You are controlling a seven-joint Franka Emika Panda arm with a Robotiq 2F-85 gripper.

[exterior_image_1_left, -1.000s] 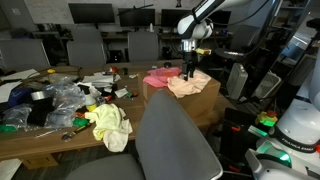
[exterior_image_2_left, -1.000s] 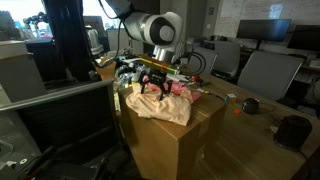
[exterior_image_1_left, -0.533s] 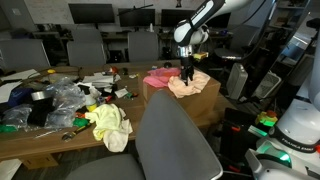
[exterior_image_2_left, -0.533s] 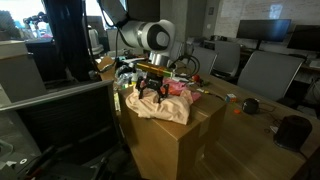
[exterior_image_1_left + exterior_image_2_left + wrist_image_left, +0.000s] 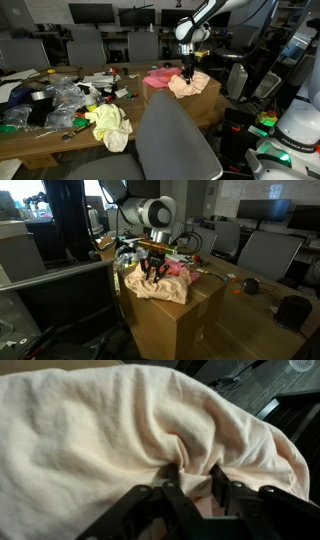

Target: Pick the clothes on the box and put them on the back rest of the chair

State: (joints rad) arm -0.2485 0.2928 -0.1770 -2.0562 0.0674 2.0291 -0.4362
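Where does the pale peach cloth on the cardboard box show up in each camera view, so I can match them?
In an exterior view: the pale peach cloth lies right of centre, on the brown cardboard box, beside a pink cloth.
In an exterior view: centre-left, lying on the box's top.
Wrist view: it fills most of the picture.
Shared landmark: the black gripper pinching a fold of it.

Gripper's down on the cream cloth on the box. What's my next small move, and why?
Probably close the gripper firmly before lifting: in the wrist view a fold of the cream cloth bunches between its fingers, but a firm clamp isn't clear. It lies on the cardboard box.
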